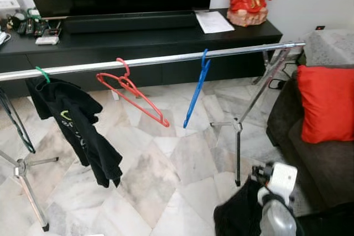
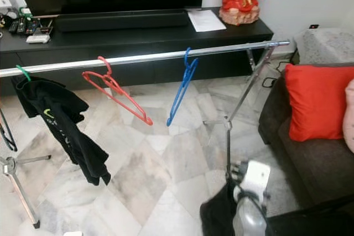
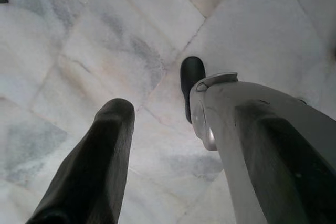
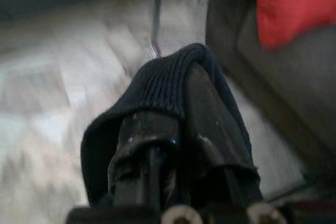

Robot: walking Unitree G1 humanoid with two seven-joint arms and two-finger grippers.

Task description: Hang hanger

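Currently the right tool (image 4: 173,145) sits low at the lower right of the frame, its fingers closed on a black garment (image 1: 238,216) draped over them. Whether a hanger is inside that cloth cannot be seen. The left tool (image 3: 152,124) hangs open over the marble floor (image 1: 160,192). On the rail (image 1: 166,59) hang a red hanger (image 1: 133,92), a blue hanger (image 1: 197,89) and a black shirt (image 1: 72,120). Risk: the loosely draped cloth may slip off during the lift, or snag the blue hanger near the free stretch of rail.

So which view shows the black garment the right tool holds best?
The right wrist view: the garment sits close up, its ribbed edge draped over the right tool. Both eye views catch just a dark bunch low beside the arm.
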